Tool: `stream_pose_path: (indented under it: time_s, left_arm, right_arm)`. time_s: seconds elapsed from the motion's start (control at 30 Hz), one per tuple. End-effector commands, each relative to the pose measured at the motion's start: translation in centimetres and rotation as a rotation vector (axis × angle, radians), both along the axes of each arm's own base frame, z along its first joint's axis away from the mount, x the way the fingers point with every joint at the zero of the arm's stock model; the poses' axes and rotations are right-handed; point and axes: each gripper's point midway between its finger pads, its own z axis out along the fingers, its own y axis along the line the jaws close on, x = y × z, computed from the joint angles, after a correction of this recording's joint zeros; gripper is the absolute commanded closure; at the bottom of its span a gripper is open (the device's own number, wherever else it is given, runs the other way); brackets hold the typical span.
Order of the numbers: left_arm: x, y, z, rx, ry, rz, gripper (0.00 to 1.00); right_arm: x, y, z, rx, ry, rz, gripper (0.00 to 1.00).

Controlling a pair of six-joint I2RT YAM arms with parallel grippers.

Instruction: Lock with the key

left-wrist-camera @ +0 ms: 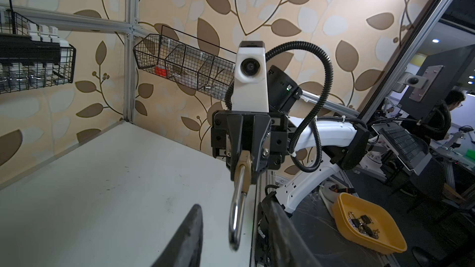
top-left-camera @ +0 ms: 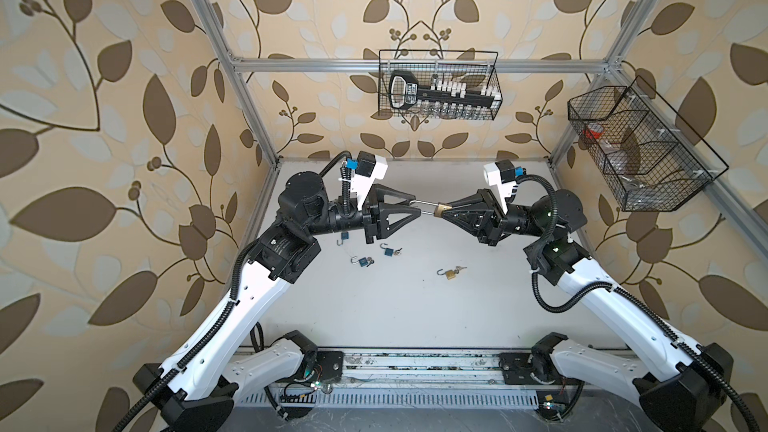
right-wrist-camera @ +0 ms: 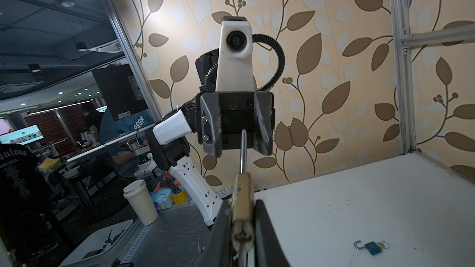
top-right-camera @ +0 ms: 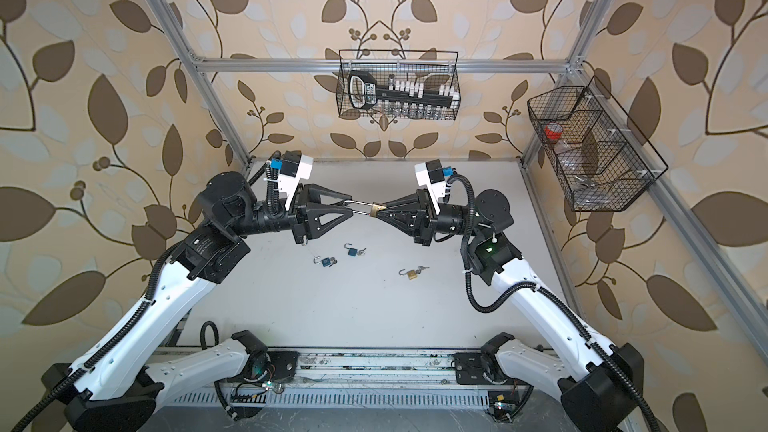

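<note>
Tightly, right end effector [top-left-camera: 446, 212] pinches the half-hidden padlock [top-left-camera: 439, 210]; left end effector [top-left-camera: 417, 205] gapes around its shackle [left-wrist-camera: 234, 217].

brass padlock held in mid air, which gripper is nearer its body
Right. The right gripper is shut on the brass padlock body; the left gripper stands open around its steel shackle.

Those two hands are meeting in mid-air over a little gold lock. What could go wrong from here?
1. Only the right hand grips the brass padlock, by its body, in the air above the table; a slip would likely drop it.
2. The shackle sits between the open fingers of the left hand; a sideways move by either arm might snag it and twist the lock loose.
3. A falling lock could scatter the small padlocks lying below.
</note>
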Motion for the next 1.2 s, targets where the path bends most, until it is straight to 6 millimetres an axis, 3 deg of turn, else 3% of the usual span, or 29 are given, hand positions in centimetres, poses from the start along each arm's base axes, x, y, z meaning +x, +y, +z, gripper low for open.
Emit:
stream_pose_path:
  time_s: [0.0, 0.17, 0.3, 0.67, 1.0, 1.17]
  left_arm:
    - [-1.09, 0.35, 2.20, -0.032, -0.075, -0.012, 0.65]
    - [-1.87, 0.45, 2.74, -0.051, -0.093, -0.042, 0.67]
    - [-1.94, 0.44, 2.59, -0.047, -0.090, -0.047, 0.75]
    - [-1.76, 0.12, 2.15, -0.041, -0.071, -0.065, 0.75]
    - [-1.84, -0.02, 1.91, -0.035, -0.068, -0.080, 1.00]
    - [-1.97, 0.06, 1.78, -0.028, -0.076, -0.079, 1.00]
  right_arm:
    - [-1.57, -0.49, 2.16, 0.020, -0.083, 0.022, 1.00]
    - [-1.37, -0.46, 1.67, 0.000, -0.078, 0.007, 1.00]
    - [-1.65, -0.58, 1.85, 0.004, -0.085, 0.007, 1.00]
    - [-1.90, -0.78, 2.13, 0.012, -0.100, 0.003, 1.00]
    - [-1.68, -0.59, 1.73, 0.004, -0.086, 0.009, 1.00]
    - [-1.55, -0.50, 1.77, 0.004, -0.075, 0.012, 1.00]
